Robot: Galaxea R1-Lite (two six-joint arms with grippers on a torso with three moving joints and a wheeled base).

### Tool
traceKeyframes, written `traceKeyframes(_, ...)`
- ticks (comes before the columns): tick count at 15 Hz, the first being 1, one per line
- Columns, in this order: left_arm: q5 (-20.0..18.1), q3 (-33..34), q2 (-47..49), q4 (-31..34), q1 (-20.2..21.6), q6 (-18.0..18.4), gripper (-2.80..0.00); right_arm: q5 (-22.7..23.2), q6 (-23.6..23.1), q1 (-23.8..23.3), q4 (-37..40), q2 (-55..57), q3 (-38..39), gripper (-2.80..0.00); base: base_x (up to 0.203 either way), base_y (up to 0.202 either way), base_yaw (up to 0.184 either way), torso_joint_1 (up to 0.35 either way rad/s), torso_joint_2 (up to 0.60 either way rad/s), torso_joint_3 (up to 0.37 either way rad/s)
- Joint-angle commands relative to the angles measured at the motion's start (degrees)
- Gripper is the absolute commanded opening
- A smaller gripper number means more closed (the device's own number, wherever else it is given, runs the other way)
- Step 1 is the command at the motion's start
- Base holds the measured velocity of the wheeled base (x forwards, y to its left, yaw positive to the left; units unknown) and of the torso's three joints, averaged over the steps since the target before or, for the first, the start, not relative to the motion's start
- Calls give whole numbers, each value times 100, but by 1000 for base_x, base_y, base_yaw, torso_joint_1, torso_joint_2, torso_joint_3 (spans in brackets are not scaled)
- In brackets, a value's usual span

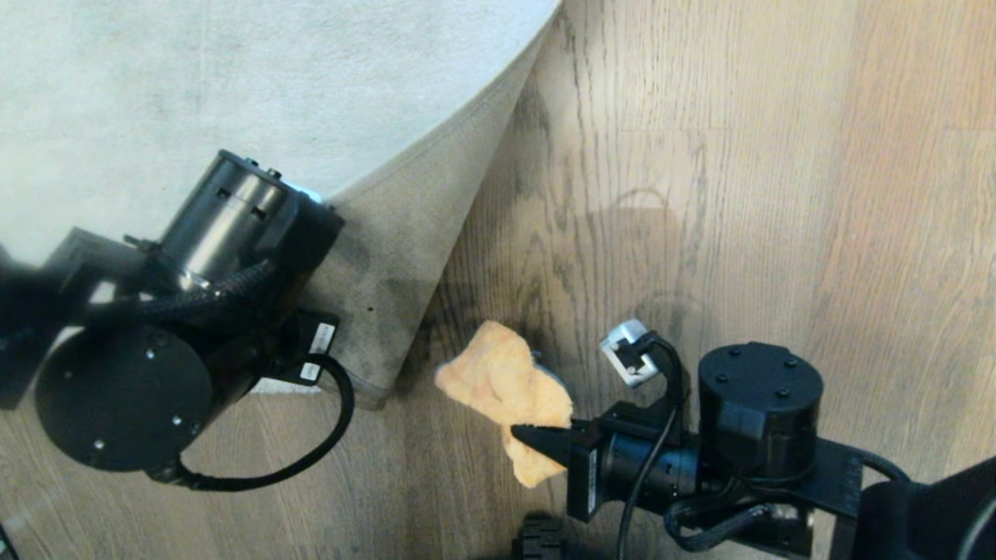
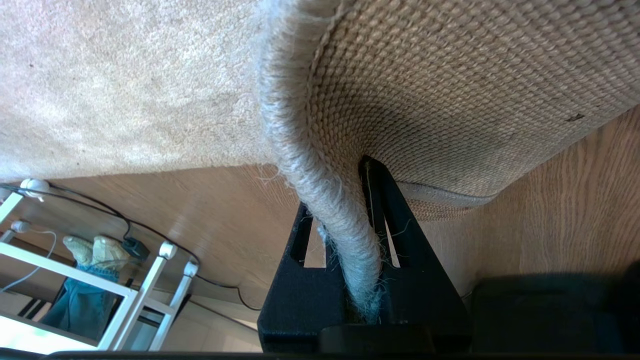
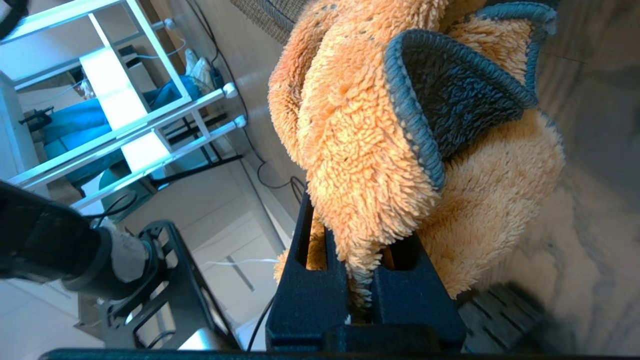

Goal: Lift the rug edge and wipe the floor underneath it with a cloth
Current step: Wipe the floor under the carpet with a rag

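Two arms in my head view; left end effector (image 2: 367,240) at nine o'clock pinches the rug edge (image 2: 320,200) lifted off the floor (image 1: 700,194); right end effector (image 3: 357,280) at five o'clock grips the cloth (image 1: 506,385)

- Rug edge (image 2: 320,200) clamped in the left gripper (image 2: 350,235): coarse woven backing, fuzzy hem.
- Cloth (image 3: 380,150) pinched by the right gripper (image 3: 360,280): shaggy terry (darker trim).
- Floor (image 1: 700,194) beyond both: matte wood grain.

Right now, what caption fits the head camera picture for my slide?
Left end effector holds the rug edge up while the right end effector carries the cloth over the floor.
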Motion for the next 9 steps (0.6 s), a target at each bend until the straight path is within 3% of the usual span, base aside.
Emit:
traceKeyframes(1, 33, 3, 32, 14, 0, -19, -280, -53, 13, 78, -266, 441, -5, -280, 0, 0, 0, 0, 0, 0)
traceKeyframes(5, 33, 3, 76, 14, 0, -28, -280, -543, 29, 321, -1118, 1306, -214, -280, 0, 0, 0, 0, 0, 0)
traceKeyframes(9, 33, 3, 94, 14, 0, -28, -280, -1318, 60, 391, -1252, 1854, -1049, -280, 0, 0, 0, 0, 0, 0)
